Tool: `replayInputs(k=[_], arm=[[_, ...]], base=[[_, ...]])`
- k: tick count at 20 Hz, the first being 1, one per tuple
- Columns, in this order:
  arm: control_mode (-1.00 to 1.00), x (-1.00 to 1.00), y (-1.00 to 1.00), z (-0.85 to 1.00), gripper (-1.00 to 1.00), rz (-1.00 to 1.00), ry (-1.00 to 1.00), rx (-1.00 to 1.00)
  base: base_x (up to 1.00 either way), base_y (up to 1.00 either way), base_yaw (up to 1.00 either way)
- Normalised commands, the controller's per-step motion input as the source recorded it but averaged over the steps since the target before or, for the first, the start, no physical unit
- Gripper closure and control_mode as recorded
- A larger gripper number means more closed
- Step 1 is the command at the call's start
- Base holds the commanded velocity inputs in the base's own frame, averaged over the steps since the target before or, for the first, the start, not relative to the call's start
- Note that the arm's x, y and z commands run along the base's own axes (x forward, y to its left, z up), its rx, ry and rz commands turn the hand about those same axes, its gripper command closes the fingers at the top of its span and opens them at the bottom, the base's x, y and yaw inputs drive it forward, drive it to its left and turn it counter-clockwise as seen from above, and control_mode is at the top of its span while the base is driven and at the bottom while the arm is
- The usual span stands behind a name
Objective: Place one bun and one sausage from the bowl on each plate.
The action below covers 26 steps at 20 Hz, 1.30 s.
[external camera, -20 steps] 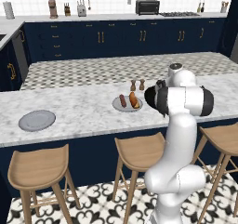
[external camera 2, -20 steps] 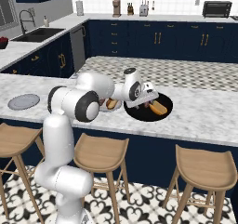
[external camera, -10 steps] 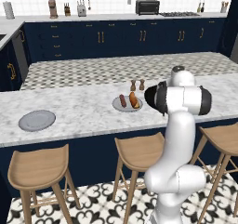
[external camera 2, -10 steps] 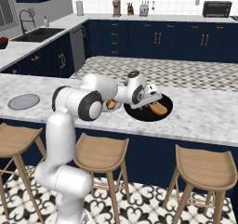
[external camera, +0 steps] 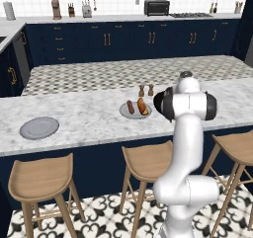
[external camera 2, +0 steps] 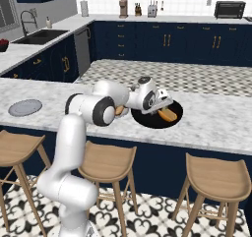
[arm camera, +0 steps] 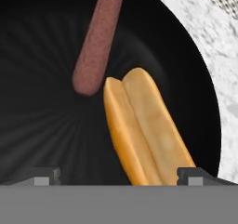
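Near the front edge of the marble counter (external camera 2: pixel 211 128), toward its right half, sits the black bowl (external camera 2: pixel 175 117), with the grey plate of food close on its left and a wide bare stretch running right toward the far corner. Inside the bowl lie a bun (arm camera: pixel 144 130) and a sausage (arm camera: pixel 95 46); the two are close, the sausage's end just beside the bun's tip, though whether they touch I cannot tell. One grey plate (external camera: pixel 134 114) sits mid-counter, already carrying a sausage and a bun, with two small shakers (external camera: pixel 146 90) just behind it. The other plate (external camera: pixel 39 128) lies bare near the left front edge, well apart from the rest. Three wooden stools (external camera: pixel 40 181) stand below the counter's front edge.

The arm's white body hides the bowl from the left and covers part of its rim from the right. The bun's near end is cut off in the hand view.

The gripper (arm camera: pixel 118 177) hangs just above the bowl, fingers spread wide to either side of the bun's near end, gripping nothing.
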Motion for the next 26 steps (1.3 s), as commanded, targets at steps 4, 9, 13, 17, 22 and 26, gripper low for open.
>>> replayInputs(k=[4, 9, 13, 17, 22, 26], arm=[[-1.0, 0.28, -0.08, -0.42, -1.0, 0.0, -0.09, 0.0], [-1.0, 0.02, -0.22, -0.36, -1.0, 0.0, -0.11, 0.0], [-1.0, 0.0, -0.17, -0.25, -1.0, 0.0, -0.08, 0.0], [-1.0, 0.05, -0.03, -0.04, -1.0, 0.0, -0.02, 0.0], [-1.0, 0.18, 0.0, 0.0, -1.0, 0.0, 0.0, 0.0], [-1.0, 0.0, 0.0, 0.0, -1.0, 0.0, 0.0, 0.0]], base=[[0.0, 0.0, 0.0], [0.0, 0.0, 0.0], [0.0, 0.0, 0.0], [0.0, 0.0, 0.0], [0.0, 0.0, 0.0], [0.0, 0.0, 0.0]])
